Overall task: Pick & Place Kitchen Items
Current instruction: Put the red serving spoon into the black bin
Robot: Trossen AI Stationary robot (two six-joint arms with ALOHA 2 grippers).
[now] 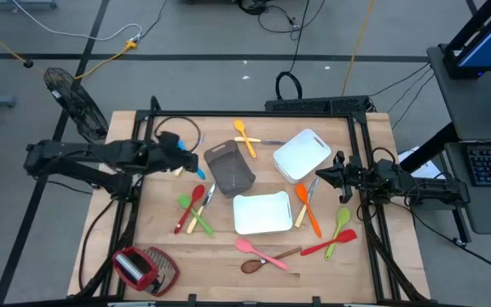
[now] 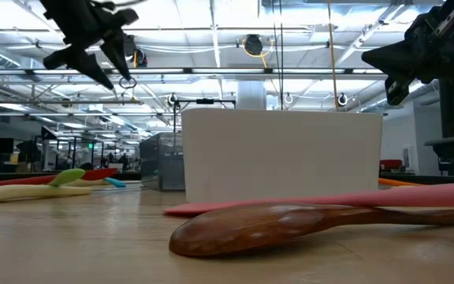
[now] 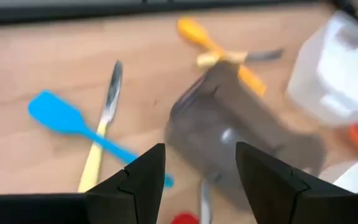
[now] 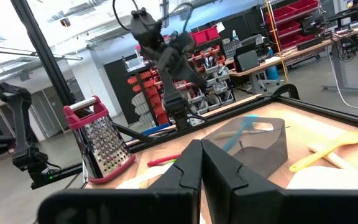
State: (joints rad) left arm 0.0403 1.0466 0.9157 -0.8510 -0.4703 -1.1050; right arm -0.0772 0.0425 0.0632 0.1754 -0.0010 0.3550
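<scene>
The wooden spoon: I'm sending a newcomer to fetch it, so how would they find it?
Start at the white tray in the table's middle. Just in front of it, by the near edge, lies the wooden spoon, against a pink spatula. It is the only brown utensil.

Closed right pincer (image 4: 201,163) faces a grey bin (image 4: 260,142), blue spatula (image 4: 240,132) and grater (image 4: 98,140)

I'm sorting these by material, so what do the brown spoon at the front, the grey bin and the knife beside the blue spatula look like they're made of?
Brown spoon: probably varnished wood, with visible grain and a glossy sheen.
Grey bin: likely smoky translucent plastic; a utensil shows through its wall in the right wrist view.
Knife: shiny blade, apparently metal, with a pale handle, possibly plastic.
Blue spatula: matte, looks plastic or silicone.
</scene>
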